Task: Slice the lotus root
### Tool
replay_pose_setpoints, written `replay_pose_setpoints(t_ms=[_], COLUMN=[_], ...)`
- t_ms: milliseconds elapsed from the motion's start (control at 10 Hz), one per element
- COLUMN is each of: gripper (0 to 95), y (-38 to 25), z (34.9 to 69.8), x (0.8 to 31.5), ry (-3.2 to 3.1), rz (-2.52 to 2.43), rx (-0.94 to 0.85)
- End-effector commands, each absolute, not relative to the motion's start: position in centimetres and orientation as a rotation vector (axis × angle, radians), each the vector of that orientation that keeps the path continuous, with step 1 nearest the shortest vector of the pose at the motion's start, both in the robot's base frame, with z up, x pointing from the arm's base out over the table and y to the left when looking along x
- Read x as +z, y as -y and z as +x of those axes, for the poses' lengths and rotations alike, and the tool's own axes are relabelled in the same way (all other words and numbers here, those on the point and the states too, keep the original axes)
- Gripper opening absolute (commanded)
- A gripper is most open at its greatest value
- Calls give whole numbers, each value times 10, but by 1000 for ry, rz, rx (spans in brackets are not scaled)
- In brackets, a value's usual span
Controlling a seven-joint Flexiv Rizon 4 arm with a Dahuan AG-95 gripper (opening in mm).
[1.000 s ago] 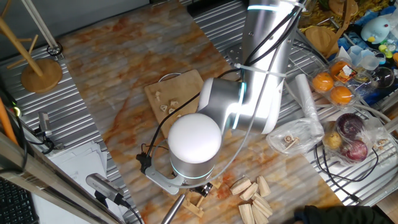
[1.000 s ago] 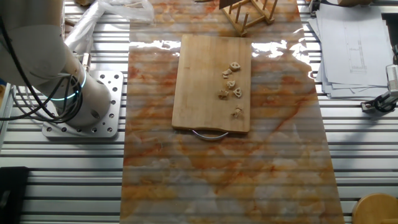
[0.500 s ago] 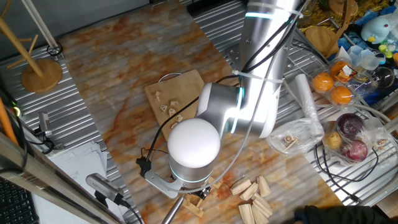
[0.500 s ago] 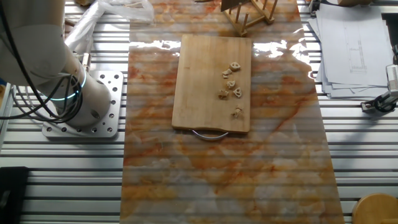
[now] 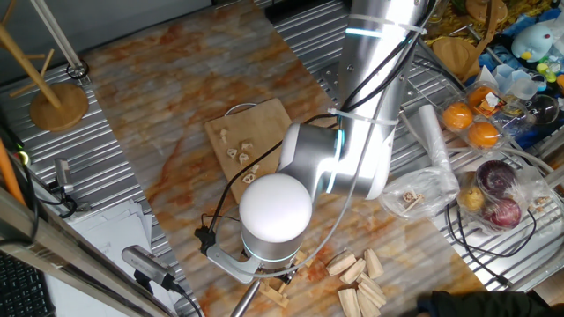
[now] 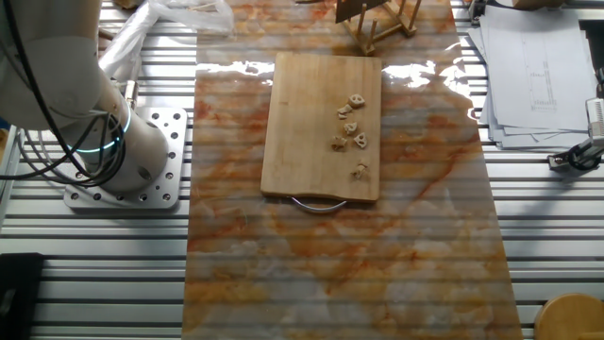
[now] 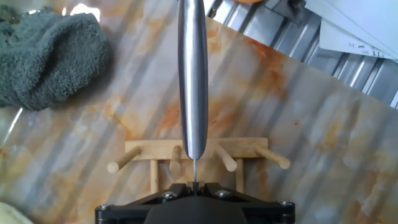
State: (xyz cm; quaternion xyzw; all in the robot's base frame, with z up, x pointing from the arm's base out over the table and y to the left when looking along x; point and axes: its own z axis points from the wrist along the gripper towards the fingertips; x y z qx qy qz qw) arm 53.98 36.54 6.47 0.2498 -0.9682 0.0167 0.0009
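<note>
Lotus root slices [image 6: 351, 125] are seen lying cut on the wooden board [image 6: 302, 142], well apart from the hand. A knife [image 7: 193, 74] is held straight out from the fingers, which are clamped on it, just above a small wooden rack [image 7: 196, 155] on the desk [image 6: 340, 274], probably to be put away.

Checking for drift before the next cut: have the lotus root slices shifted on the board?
No. The lotus root slices sit in the same cluster, same spacing from the board edges and its metal handle.

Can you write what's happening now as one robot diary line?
gripper: shut on knife | knife: over wooden rack | lotus root slices: on cutting board
</note>
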Motion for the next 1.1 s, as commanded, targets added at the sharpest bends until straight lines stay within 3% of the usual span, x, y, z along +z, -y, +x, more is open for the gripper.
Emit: replay_pose_setpoints(t_ms=[100,1100], gripper=[0,0], y=[-365,-362], z=[540,540], x=[63,46], ry=[3040,3037], rz=[782,821], rx=[56,44])
